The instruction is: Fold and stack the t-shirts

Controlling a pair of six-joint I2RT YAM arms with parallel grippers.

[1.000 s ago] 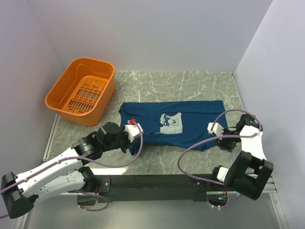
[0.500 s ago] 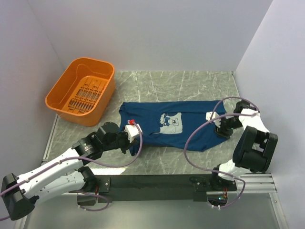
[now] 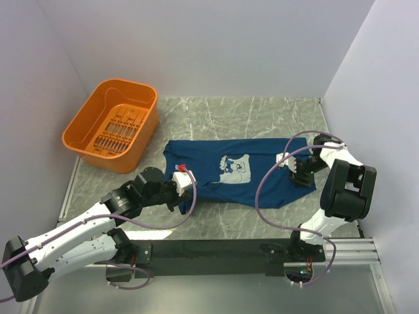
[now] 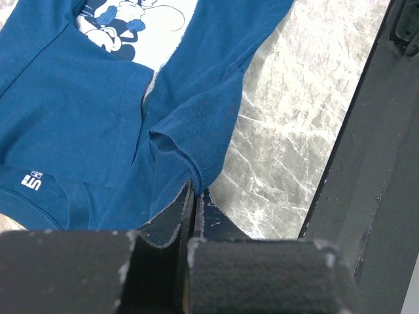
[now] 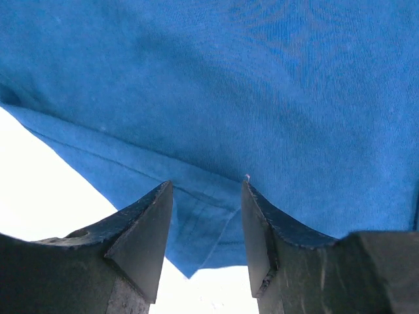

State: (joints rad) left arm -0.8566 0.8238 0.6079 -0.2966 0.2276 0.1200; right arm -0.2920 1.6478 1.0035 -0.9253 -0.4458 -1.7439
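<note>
The navy t-shirt [image 3: 262,167] lies spread across the marble table, its pale cartoon print [image 3: 236,169] facing up. My left gripper [image 3: 184,188] is at the shirt's left end, shut on the sleeve hem [image 4: 196,171], which is bunched up at the fingertips in the left wrist view. My right gripper [image 3: 296,171] is at the shirt's right end. Its jaws stand apart, with a folded corner of blue cloth [image 5: 209,226] lying between the fingers [image 5: 147,226]. Cloth fills most of the right wrist view.
An orange plastic basket [image 3: 124,82] stands at the back left of the table. The black mounting rail [image 3: 216,248] runs along the near edge and shows close beside the left gripper [image 4: 366,183]. Grey walls close in the table on three sides.
The right arm shifted a little sideways and down over the shirt's right end, its jaws narrowing slightly. The left gripper has kept its hold and hardly moved.
</note>
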